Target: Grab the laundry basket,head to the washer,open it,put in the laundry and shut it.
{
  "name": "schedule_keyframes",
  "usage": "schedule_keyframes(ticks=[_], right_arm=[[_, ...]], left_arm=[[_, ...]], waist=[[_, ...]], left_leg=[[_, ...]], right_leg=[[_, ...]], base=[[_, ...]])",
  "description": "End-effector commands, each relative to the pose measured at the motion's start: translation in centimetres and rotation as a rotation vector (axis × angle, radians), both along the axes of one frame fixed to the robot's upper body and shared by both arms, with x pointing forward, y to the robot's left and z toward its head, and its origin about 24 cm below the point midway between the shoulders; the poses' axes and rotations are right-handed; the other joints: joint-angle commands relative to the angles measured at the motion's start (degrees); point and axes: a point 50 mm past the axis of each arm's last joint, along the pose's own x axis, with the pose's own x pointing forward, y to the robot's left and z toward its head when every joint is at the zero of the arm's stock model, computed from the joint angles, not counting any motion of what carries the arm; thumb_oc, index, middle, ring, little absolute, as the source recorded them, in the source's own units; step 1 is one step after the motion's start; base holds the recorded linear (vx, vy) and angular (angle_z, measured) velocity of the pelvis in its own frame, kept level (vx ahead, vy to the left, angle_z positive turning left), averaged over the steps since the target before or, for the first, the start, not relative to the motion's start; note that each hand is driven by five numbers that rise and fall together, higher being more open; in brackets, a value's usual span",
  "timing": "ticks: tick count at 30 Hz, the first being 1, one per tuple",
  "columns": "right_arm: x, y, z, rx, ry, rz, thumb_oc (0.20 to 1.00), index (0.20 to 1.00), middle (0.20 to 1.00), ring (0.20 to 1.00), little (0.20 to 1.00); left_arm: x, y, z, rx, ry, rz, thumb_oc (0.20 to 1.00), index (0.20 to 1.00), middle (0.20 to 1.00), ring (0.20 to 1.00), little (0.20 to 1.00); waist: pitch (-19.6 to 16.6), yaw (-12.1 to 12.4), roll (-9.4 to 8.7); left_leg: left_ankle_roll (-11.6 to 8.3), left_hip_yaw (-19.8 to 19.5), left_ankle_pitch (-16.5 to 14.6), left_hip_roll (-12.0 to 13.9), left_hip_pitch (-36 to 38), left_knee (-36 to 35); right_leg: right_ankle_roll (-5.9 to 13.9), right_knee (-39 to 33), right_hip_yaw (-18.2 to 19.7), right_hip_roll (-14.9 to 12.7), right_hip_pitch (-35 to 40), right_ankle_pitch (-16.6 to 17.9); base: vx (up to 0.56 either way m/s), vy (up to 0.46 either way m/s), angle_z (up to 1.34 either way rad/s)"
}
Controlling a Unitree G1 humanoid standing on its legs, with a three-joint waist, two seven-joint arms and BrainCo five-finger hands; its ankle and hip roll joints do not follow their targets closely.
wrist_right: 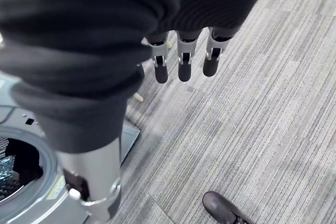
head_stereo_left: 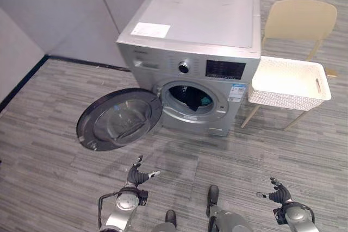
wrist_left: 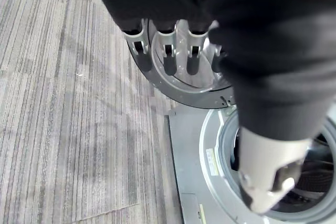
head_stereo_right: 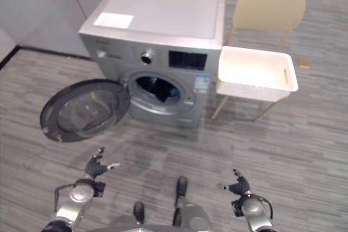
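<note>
Washer (head_stereo_left: 196, 36): silver front-loader standing on grey striped carpet (head_stereo_left: 49, 134), its front turned toward the robot and slightly to the robot's left. A grey partition wall (head_stereo_left: 49, 9) stands behind it on the robot's left.

Washer door (head_stereo_left: 120, 119): round, dark-rimmed, swung fully open to the robot's left of the drum opening (head_stereo_left: 191, 100), inner face up and toward the camera. Dark laundry (head_stereo_left: 189, 97) lies inside the drum, seen through the opening; the right wrist view also shows dark cloth in the drum.

Chair (head_stereo_left: 300, 20): pale wooden seat and back, just to the robot's right of the washer, its back on the far side.

Laundry basket (head_stereo_left: 288, 84): white, perforated walls, rectangular, resting on the chair seat, upright with its mouth up. Its long axis runs left–right, roughly parallel to the washer front; one short end is just beside the washer's side, and the other, with a slot handle, points to the robot's right. Its inside looks bare.

Left hand (head_stereo_left: 138, 175): low in front of the door, apart from it, fingers straight and relaxed, holding nothing.

Right hand (head_stereo_left: 278, 190): low on the robot's right, over carpet, well apart from the basket, fingers straight, thumb out, holding nothing.
</note>
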Motion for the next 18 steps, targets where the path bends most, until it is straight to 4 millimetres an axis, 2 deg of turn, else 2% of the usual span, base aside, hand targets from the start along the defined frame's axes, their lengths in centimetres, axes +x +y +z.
schedule_keyframes(ticks=[1, 8, 12, 15, 16, 18], right_arm=[[-0.1, 0.6, 0.2, 0.027, -0.034, 0.007, 1.000, 1.000, 1.000, 1.000, 1.000], [-0.3, 1.0, 0.1, 0.031, -0.022, 0.031, 1.000, 1.000, 1.000, 1.000, 1.000], [-0.9, 0.8, 0.0, 0.021, -0.003, 0.055, 1.000, 1.000, 1.000, 1.000, 1.000], [-1.0, 0.5, 0.2, 0.009, 0.000, 0.082, 1.000, 1.000, 1.000, 1.000, 1.000], [-1.0, 0.5, 0.2, 0.010, -0.001, 0.081, 1.000, 1.000, 1.000, 1.000, 1.000], [-0.4, 0.0, 1.1, -0.017, -0.027, 0.124, 1.000, 1.000, 1.000, 1.000, 1.000]], left_arm=[[-0.4, 2.2, 1.0, 0.101, -0.043, -0.006, 1.000, 1.000, 1.000, 1.000, 1.000], [1.7, 3.0, 3.2, 0.171, -0.145, -0.007, 1.000, 1.000, 1.000, 1.000, 1.000], [3.8, 4.4, 6.0, 0.288, -0.255, -0.016, 1.000, 1.000, 1.000, 1.000, 1.000], [6.2, 6.5, 9.1, 0.448, -0.330, -0.013, 1.000, 1.000, 1.000, 1.000, 1.000], [6.2, 6.5, 9.1, 0.448, -0.331, -0.014, 1.000, 1.000, 1.000, 1.000, 1.000], [9.3, 10.3, 13.8, 0.674, -0.379, 0.036, 1.000, 1.000, 1.000, 1.000, 1.000]], waist=[[-2.87, -1.10, -2.37], [-3.65, -1.41, -2.47], [-4.18, -2.29, -2.36], [-4.37, -3.21, -2.15], [-4.31, -3.12, -2.19], [-3.73, -4.29, -2.36]], left_leg=[[-2.55, -0.19, 3.94, -2.48, -6.38, 2.83], [-1.52, 1.84, 3.02, -3.56, -3.48, 0.34], [-1.11, 3.18, 2.45, -4.02, -2.25, -0.39], [-1.00, 3.98, 2.02, -4.15, -1.93, -0.52], [-1.00, 4.02, 2.01, -4.16, -1.91, -0.52], [-0.82, 5.01, 2.06, -4.02, -2.67, -0.52]], right_leg=[[4.97, 3.67, 3.33, -5.43, 11.83, -7.76], [6.44, 4.59, 4.83, -6.70, 11.63, -6.91], [7.34, 4.75, 5.81, -7.23, 11.49, -6.27], [7.86, 4.96, 6.57, -7.40, 11.01, -5.80], [7.87, 4.99, 6.62, -7.41, 10.99, -5.82], [8.51, 5.41, 7.71, -7.40, 9.19, -4.95]], base=[[0.06, 0.147, -0.16], [0.06, 0.105, -0.10], [0.06, 0.082, -0.21], [0.04, 0.057, -0.26], [0.00, 0.060, -0.13], [-0.02, 0.055, -0.22]])
